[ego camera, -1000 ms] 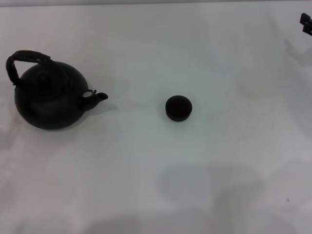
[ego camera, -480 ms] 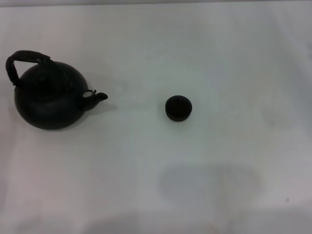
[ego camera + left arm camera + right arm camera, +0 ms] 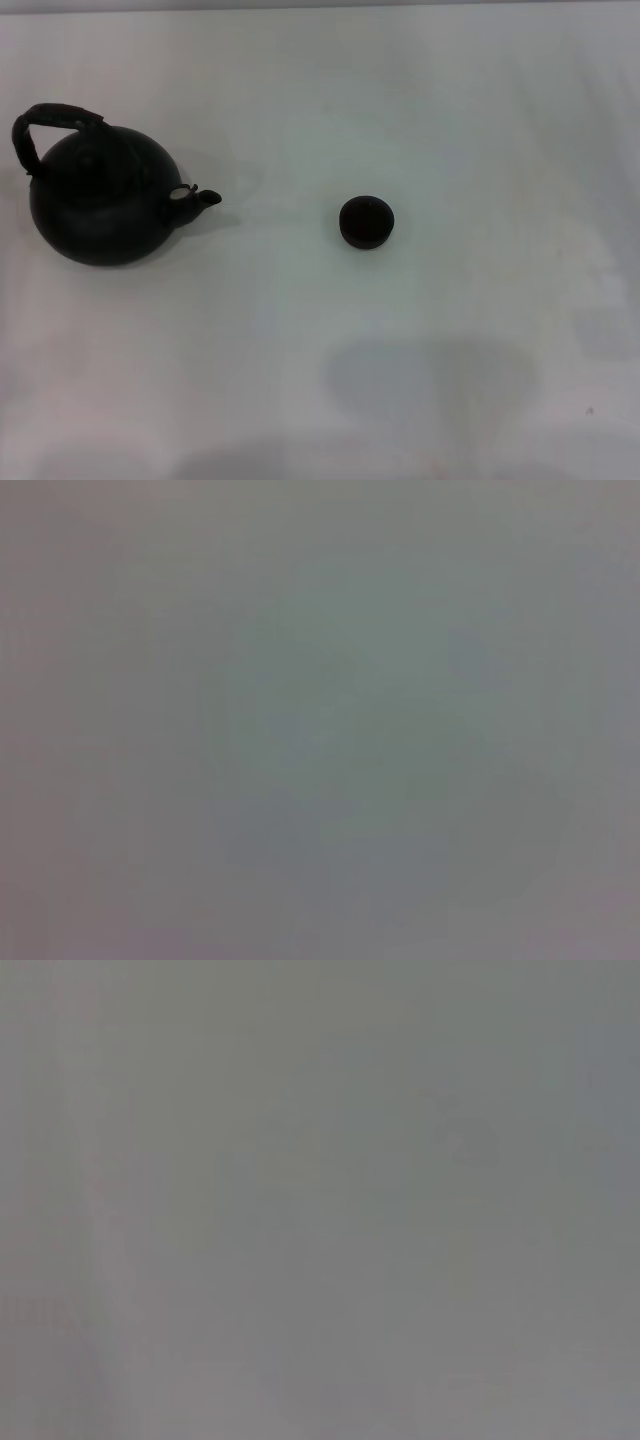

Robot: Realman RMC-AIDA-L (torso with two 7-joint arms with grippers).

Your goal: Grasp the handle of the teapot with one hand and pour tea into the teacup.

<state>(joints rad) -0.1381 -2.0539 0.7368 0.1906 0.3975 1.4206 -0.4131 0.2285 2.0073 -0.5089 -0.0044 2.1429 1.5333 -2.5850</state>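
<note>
A large round matte black teapot (image 3: pixel 100 200) stands upright at the left of the white table (image 3: pixel 400 100) in the head view. Its short spout (image 3: pixel 203 199) points right toward the teacup. The dark arched handle (image 3: pixel 45 125) rises over the pot's top, leaning to the left. The small dark round teacup (image 3: pixel 366 221) sits alone near the middle of the table, well apart from the teapot. Neither gripper shows in any view. Both wrist views show only a plain grey surface.
The white table fills the head view with nothing else standing on it. A faint shadow (image 3: pixel 430 385) lies on the table in front of the teacup.
A dark piece of the right arm at the far right edge one second ago has left the head view. Teapot and teacup have not moved.
</note>
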